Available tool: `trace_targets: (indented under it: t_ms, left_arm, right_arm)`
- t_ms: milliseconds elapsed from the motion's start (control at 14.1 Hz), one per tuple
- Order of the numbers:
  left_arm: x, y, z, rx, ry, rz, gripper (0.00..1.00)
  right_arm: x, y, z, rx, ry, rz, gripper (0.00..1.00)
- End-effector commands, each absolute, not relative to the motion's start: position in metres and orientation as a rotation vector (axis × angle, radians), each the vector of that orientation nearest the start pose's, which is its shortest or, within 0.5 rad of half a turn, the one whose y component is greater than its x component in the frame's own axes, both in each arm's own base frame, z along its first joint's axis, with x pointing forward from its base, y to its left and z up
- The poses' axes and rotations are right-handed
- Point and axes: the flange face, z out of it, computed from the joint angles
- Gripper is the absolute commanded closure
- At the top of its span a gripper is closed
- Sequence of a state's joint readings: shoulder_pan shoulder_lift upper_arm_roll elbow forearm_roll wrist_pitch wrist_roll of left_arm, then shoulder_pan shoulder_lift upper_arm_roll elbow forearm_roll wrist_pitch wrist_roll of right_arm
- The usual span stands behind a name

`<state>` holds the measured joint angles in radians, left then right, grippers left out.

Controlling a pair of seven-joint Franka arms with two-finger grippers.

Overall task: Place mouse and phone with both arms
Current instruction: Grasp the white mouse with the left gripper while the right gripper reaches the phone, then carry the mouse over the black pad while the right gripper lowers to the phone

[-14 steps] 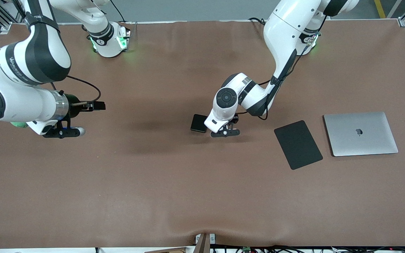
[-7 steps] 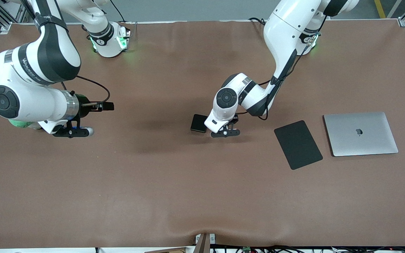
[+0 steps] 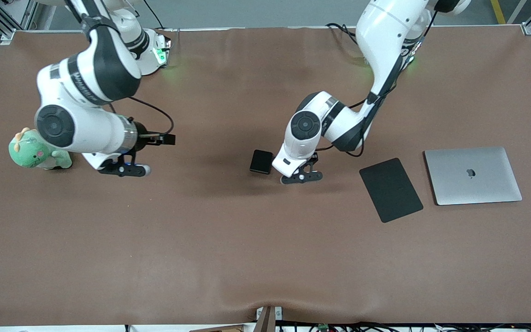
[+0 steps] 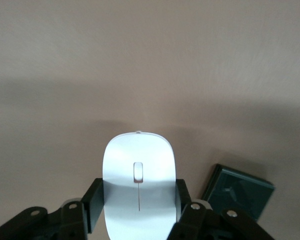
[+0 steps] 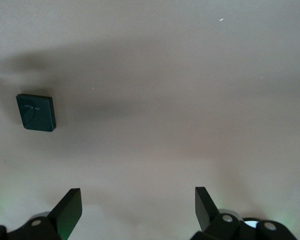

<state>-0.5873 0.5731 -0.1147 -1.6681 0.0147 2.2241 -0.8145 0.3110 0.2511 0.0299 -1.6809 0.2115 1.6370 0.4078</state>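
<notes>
Left gripper point(image 4: 138, 212) clamps mouse point(image 4: 139, 187) beside phone point(image 3: 261, 162) | right gripper point(image 5: 138, 207) spread wide, empty, over table point(image 3: 228, 240)

Not much readable. Spotted an apple logo on the laptop point(image 3: 472, 175) lid, over at the left arm's end of the table. Also some light lettering on the black band of the right arm point(image 3: 85, 87), too small and skewed to make out for sure. Nothing legible on the phone point(image 3: 261, 162), mouse point(image 4: 139, 187) or pad point(image 3: 390, 189).
</notes>
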Motion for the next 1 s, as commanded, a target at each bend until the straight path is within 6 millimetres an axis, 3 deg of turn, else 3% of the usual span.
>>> trace_targets:
  t_ms: [0,213,427,925]
  left_arm:
    - [0.538,-0.397,0.330,-3.145,-0.179,0.037,1.00]
    - [0.552,-0.362,0.375,-3.147,-0.172,0.013,1.00]
    - [0.557,-0.334,0.411,-3.137,-0.197,0.009,1.00]
    - [0.577,-0.215,0.482,-3.113,-0.197,0.031,1.00]
  right_arm:
    - [0.551,0.245,0.429,-2.973,0.260,0.512,0.00]
    - [0.549,0.264,0.419,-2.958,0.301,0.437,0.00]
    - [0.549,0.296,0.399,-2.952,0.358,0.369,0.00]
    - [0.543,0.356,0.338,-2.951,0.374,0.277,0.00]
